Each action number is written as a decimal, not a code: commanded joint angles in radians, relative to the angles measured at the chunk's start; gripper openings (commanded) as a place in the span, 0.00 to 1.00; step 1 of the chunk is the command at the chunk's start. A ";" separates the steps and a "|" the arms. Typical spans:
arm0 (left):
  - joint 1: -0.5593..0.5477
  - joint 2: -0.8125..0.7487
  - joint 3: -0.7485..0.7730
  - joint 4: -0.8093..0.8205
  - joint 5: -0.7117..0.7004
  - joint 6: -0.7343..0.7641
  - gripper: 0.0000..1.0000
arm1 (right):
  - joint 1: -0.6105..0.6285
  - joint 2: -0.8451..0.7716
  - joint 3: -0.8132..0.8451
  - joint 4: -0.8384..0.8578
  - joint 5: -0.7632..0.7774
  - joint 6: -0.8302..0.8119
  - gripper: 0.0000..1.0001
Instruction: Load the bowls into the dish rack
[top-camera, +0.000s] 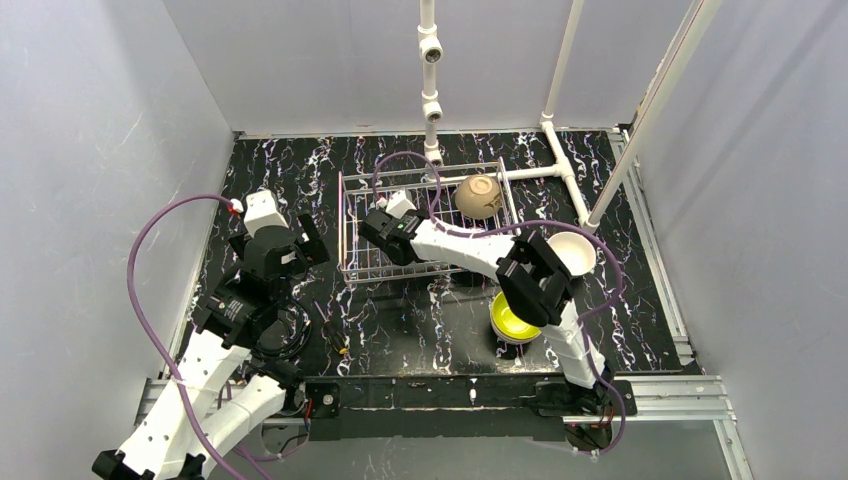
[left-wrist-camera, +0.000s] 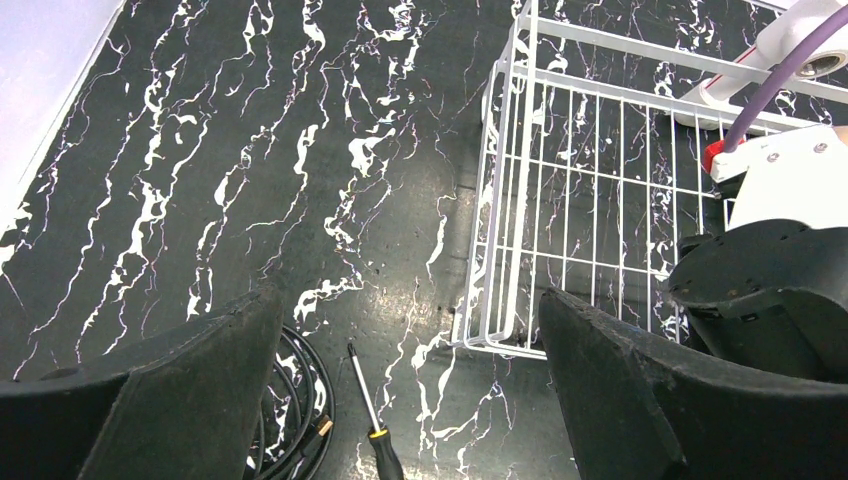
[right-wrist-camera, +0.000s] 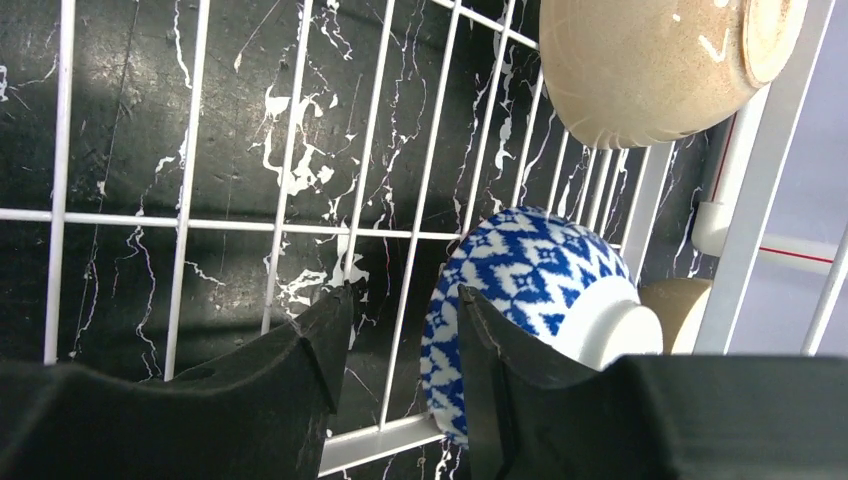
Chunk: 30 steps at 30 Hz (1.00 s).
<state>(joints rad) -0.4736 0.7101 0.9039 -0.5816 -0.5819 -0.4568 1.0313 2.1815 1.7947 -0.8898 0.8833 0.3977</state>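
Three bowls (top-camera: 479, 196) overhead, one dish rack (top-camera: 345, 235).

1. Top view: I find no legible text, label, brand or number on any surface.
2. My left wrist view: nothing readable.
3. My right wrist view: the blue-and-white bowl (right-wrist-camera: 530, 285) bears a repeating diamond pattern only, with no lettering or digits; nothing else there is legible.
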 joint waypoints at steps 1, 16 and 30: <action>-0.002 0.000 -0.003 -0.002 -0.004 -0.004 0.98 | -0.011 -0.002 0.071 -0.011 -0.027 0.024 0.53; -0.002 -0.018 -0.007 0.026 0.059 0.008 0.98 | -0.031 -0.221 0.107 -0.014 -0.095 0.132 0.70; -0.002 -0.052 -0.067 0.130 0.189 0.033 0.98 | -0.158 -0.445 -0.294 0.060 -0.210 0.314 0.99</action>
<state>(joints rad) -0.4736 0.6586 0.8486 -0.4839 -0.4305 -0.4389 0.9131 1.7657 1.5646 -0.8761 0.7528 0.6453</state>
